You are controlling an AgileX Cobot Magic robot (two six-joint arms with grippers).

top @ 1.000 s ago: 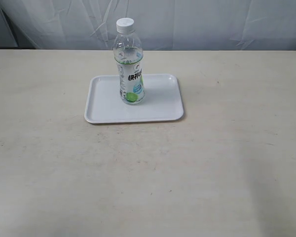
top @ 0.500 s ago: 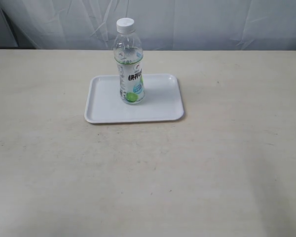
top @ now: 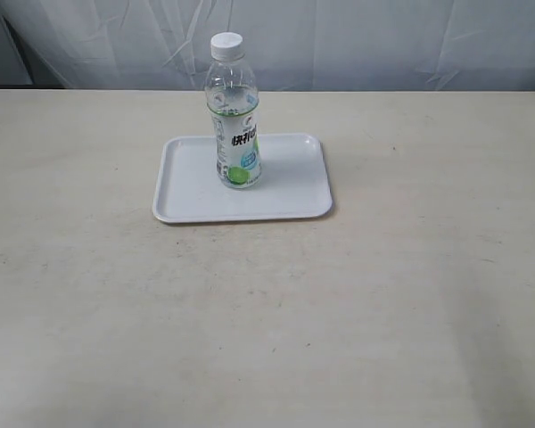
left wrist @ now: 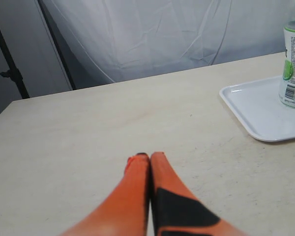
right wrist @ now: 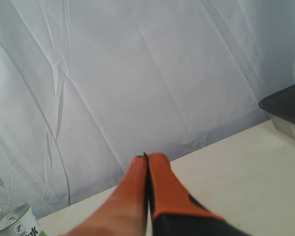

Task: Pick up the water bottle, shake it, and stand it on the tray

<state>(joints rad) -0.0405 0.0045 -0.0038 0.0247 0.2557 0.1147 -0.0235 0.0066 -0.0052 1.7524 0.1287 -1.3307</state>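
The water bottle [top: 234, 111] stands upright on the white tray [top: 196, 183] at the middle back of the table, its white cap on top and the green fruit on its label facing the exterior camera. No arm shows in the exterior view. The left wrist view catches the bottle's lower part [left wrist: 294, 66] on the tray, far from my left gripper [left wrist: 147, 156], whose orange fingers are pressed together with nothing between them. My right gripper [right wrist: 147, 157] is likewise shut and empty above the table, with the bottle [right wrist: 10, 219] off to one side.
A white curtain [top: 339, 36] hangs behind the table. A dark-lidded metal container [right wrist: 287, 110] sits at the table's edge in the right wrist view. A black stand [left wrist: 10, 59] is beside the table in the left wrist view.
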